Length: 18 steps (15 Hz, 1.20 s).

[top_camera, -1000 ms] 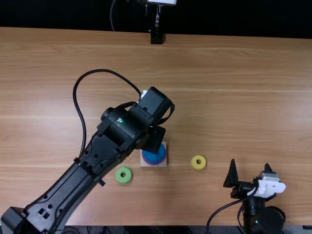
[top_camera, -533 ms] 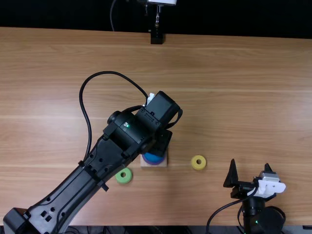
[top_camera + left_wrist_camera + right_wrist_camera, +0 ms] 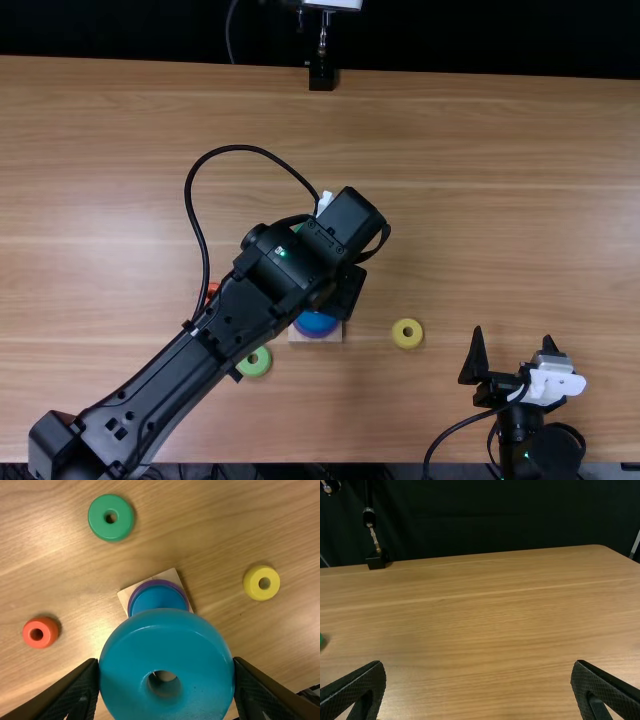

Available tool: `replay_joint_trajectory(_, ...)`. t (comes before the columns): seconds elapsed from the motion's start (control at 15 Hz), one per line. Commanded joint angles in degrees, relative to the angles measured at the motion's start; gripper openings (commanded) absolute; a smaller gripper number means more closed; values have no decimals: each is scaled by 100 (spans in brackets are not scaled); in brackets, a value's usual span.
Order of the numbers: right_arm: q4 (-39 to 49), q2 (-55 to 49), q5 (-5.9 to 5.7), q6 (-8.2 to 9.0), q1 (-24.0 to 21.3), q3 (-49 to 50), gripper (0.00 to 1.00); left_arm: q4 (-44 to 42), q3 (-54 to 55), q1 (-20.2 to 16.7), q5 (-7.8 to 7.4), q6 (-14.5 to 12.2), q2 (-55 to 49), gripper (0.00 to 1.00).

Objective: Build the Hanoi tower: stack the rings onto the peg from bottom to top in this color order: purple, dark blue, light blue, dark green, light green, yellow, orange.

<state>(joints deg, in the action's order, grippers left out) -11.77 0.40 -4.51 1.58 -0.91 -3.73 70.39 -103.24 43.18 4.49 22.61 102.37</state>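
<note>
Jaws of the left gripper [image 3: 345, 293] clasp the light blue ring [image 3: 165, 630] near the dark blue ring [image 3: 159, 598], stacked on purple [image 3: 156, 582]; the right gripper's [image 3: 513, 337] stand apart. The left arm has moved rightward, uncovering the orange ring [image 3: 213, 288].

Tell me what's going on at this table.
A robot is building a ring tower. Its left pincer grips the light blue ring, held up near the stack on the square wooden base, where the dark blue ring sits on the purple ring. The dark green ring, light green ring, yellow ring and orange ring lie loose on the table. The right pincer is open and empty.
</note>
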Motion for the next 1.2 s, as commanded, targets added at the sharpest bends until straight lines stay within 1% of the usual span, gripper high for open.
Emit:
replay_joint_trajectory(0.0, -348, -40, -76, 21, -6, 285, 100, -4, -214, 50, 47, 28, 55, 0)
replay_joint_trajectory(0.2, -348, -40, -76, 21, -6, 285, 100, -4, -179, 42, 36, 28, 47, 0)
replay_joint_trajectory(0.27, -348, -40, -76, 21, -6, 285, 100, -15, -152, 33, 36, 17, 47, 6)
replay_joint_trajectory(0.33, -348, -40, -76, 21, -6, 285, 100, -15, -117, 33, 36, 28, 38, 42)
replay_joint_trajectory(0.4, -348, -40, -76, 21, -6, 285, 100, -25, -38, 24, 25, 38, 29, 88)
replay_joint_trajectory(0.47, -348, -40, -76, 21, -6, 285, 100, -15, 41, 6, 25, 112, 20, 100)
replay_joint_trajectory(0.53, -348, -40, -76, 21, -6, 285, 100, -15, 85, -2, 25, 217, 11, 100)
replay_joint_trajectory(0.6, -348, -40, -76, 21, -6, 285, 100, -15, 94, -20, 25, 239, -6, 100)
replay_joint_trajectory(0.73, -348, -40, -76, 21, -6, 285, 100, -36, 102, -90, 47, 228, -6, 100)
replay_joint_trajectory(0.87, -348, -40, -76, 21, -6, 285, 100, -89, 67, -187, 36, 228, -6, 100)
replay_joint_trajectory(0.93, -348, -40, -76, 21, -6, 285, 100, -278, 41, -240, 57, 217, 3, 100)
replay_joint_trajectory(1.0, -348, -40, -76, 21, -6, 285, 100, -542, -21, -372, 99, 196, 38, 100)
replay_joint_trajectory(1.13, -348, -40, -76, 21, -6, 285, 100, -932, -91, -662, 120, 165, 205, 100)
